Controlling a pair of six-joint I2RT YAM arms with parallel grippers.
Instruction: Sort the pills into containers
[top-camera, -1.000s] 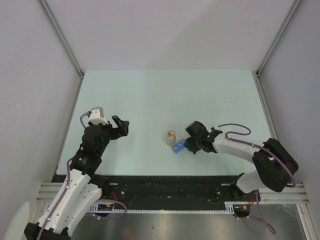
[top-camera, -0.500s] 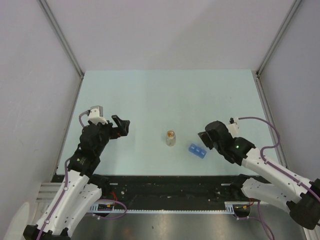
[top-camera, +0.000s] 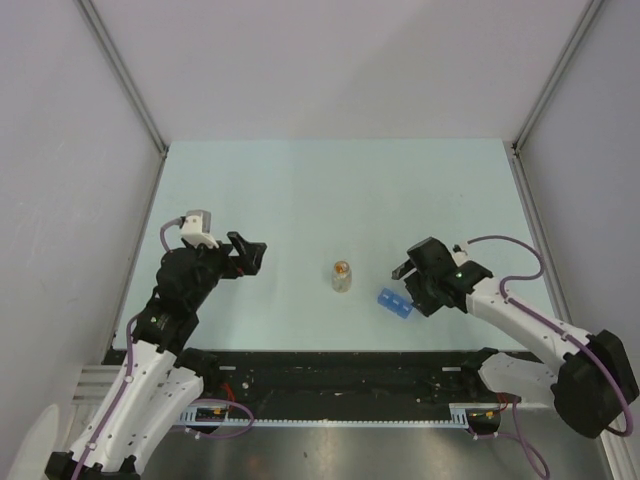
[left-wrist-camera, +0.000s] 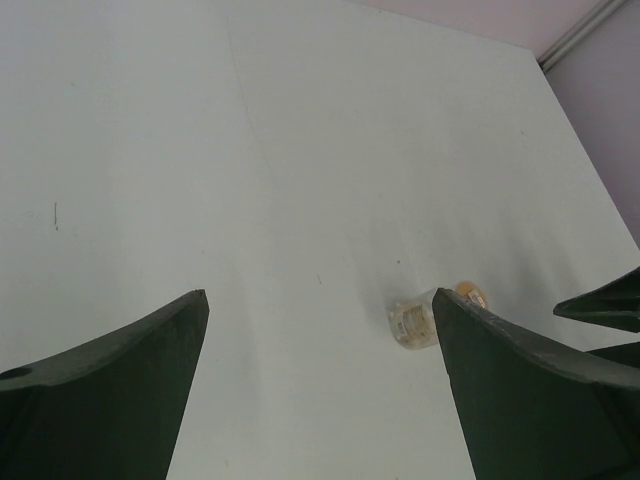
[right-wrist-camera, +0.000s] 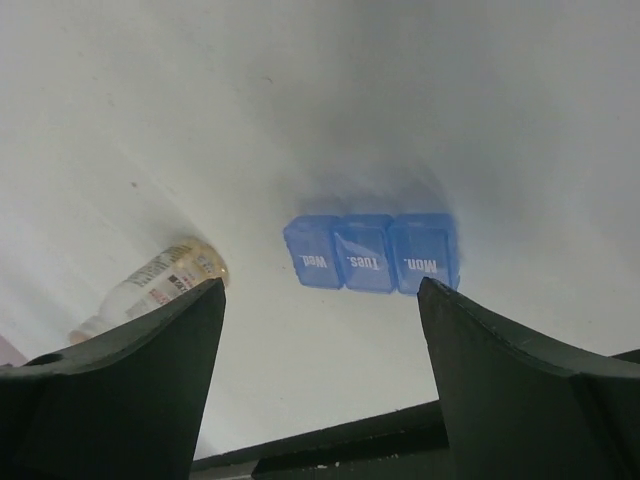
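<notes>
Mira: Since a second ago the blue pill box (top-camera: 394, 302) has slid right, away from the small clear bottle (top-camera: 342, 275). Back then the right fingers were closed at it, close beside the bottle.

Tom: And from above now?

Mira: It lies flat on the pale tabletop (top-camera: 300, 190), toward the near edge and apart from the bottle. The right fingers (top-camera: 410, 285) are spread, just beside the box's right end. From up here I can't tell whether they touch it. The left fingers (top-camera: 245, 253) hang well off to the left, also spread, holding nothing.

Tom: Left wrist camera?

Mira: Both dark fingers stand wide apart at the lower corners, with bare tabletop between them. Beyond them, to the right, is the bottle (left-wrist-camera: 415, 322), with something orange at one end. A dark bit of the other arm (left-wrist-camera: 600, 310) pokes in at the right edge.

Tom: Right wrist?

Mira: Fingers wide apart again, nothing pinched. The pill box (right-wrist-camera: 370, 253) sits on the tabletop just past the tips and between them. It has three joined compartments, labelled Wed., Tues., Mon. from left to right, and the print reads upside down. The bottle (right-wrist-camera: 165, 280) is off to its left, not touching.
</notes>
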